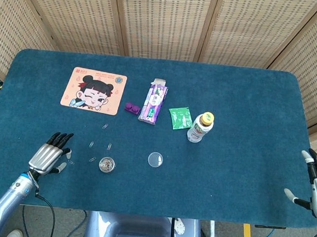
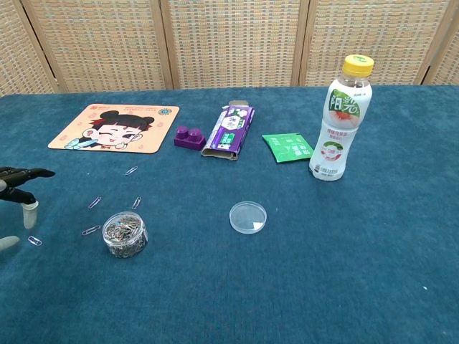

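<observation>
Several loose paperclips [image 1: 92,144] are lying lower left on the tabletop [image 1: 246,114], just beside the left hand [image 1: 48,155], whose fingers are spreading empty. Thin, stiff, slippery wire, probably needing a fingertip pinch. Beyond, a small clear jar [image 1: 106,164] is holding more.

The right hand [image 1: 315,186], open, is hovering lower right.

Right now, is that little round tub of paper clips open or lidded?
Open. The tub of paper clips shows bare clips heaped to its rim, and a clear round lid lies apart on the table.
</observation>
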